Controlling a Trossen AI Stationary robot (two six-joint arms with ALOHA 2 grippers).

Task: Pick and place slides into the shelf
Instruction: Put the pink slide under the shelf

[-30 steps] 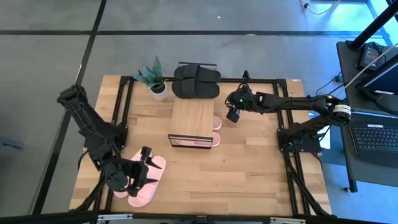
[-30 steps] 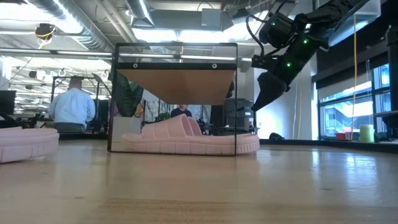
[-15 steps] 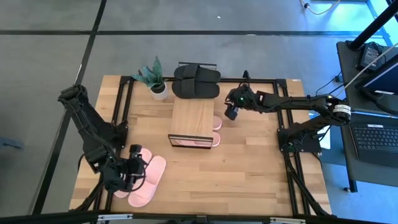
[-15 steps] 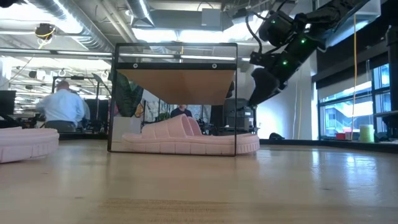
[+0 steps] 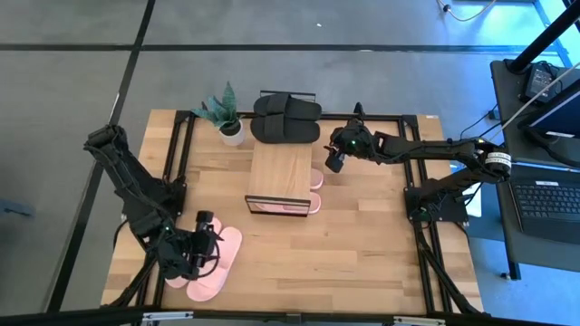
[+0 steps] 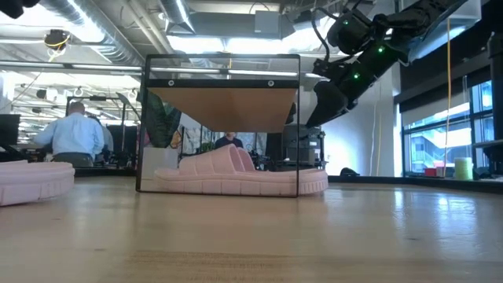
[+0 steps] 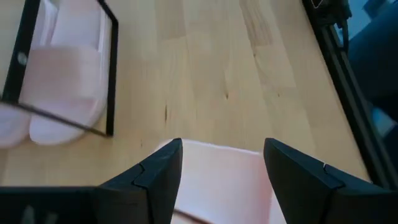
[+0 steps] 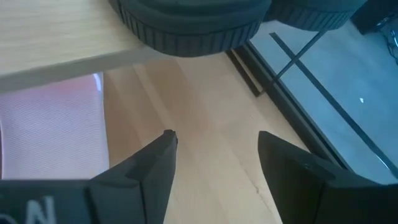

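The shelf [image 5: 281,169] stands mid-table, with a light wood top board [image 6: 224,106] and a black frame. A black pair of slides [image 5: 285,118] lies at the far end of its top board. Pink slides [image 6: 236,177] rest on their soles on the table under the board. Another pink pair [image 5: 217,264] lies at the near left. My left gripper [image 5: 208,239] hangs open above this pair, and one pink slide [image 7: 217,177] shows below its fingers. My right gripper [image 5: 332,166] hangs open beside the shelf's right side, close under the black slide [image 8: 186,18].
A small potted plant [image 5: 227,118] stands at the far left of the shelf. A black metal frame [image 5: 181,163] runs along the table's edges. Bare wood lies in front of the shelf and to the near right [image 5: 362,263]. A person sits in the room behind [image 6: 75,137].
My left gripper has tipped further down and rolled over the near-left pink pair, sinking slightly. My right gripper has tipped up a little, so its fingers have swung toward the shelf's top board. Both have stayed open. No slide has moved.
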